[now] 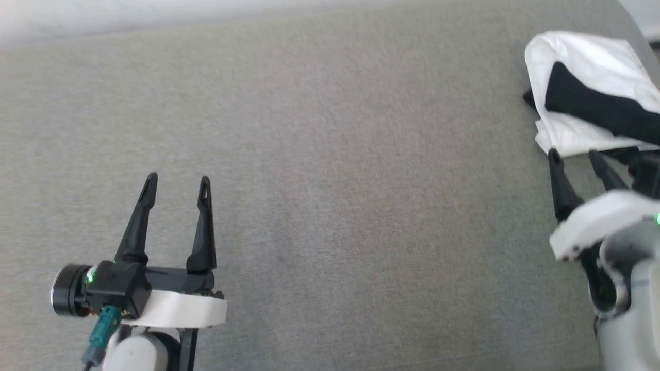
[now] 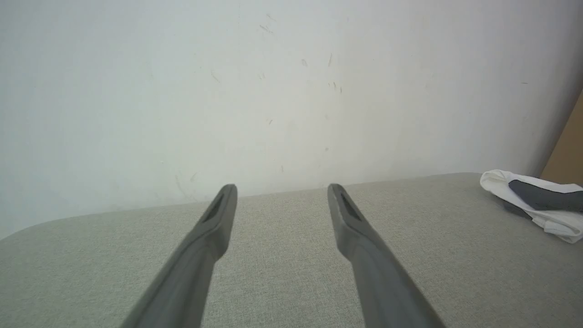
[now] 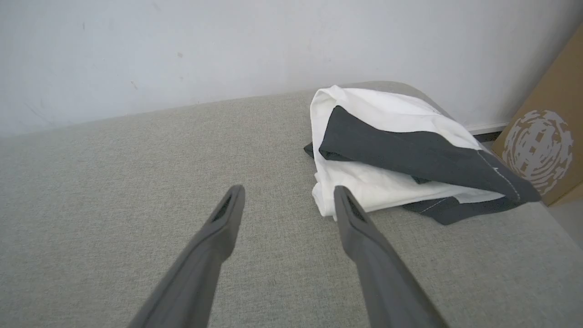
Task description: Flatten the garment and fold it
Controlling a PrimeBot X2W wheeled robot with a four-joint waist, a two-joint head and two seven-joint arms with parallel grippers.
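The garment (image 1: 593, 56) lies bunched at the upper right of the head view, on the grey bench (image 1: 330, 180). The right gripper (image 1: 573, 154), fingers apart and empty, points at its near edge, just beside it. The left gripper (image 1: 178, 179), fingers apart too, sits well apart at lower left.

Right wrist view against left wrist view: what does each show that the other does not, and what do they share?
Right wrist view: the right gripper, open, its fingertips near the edge of the garment; the pale round print on the cardboard box.
Left wrist view: the left gripper, open above the grey surface, and that surface's rounded far-left corner.
Shared: the garment, bunched and not flat; the grey surface; the white wall; a brown edge of the box.
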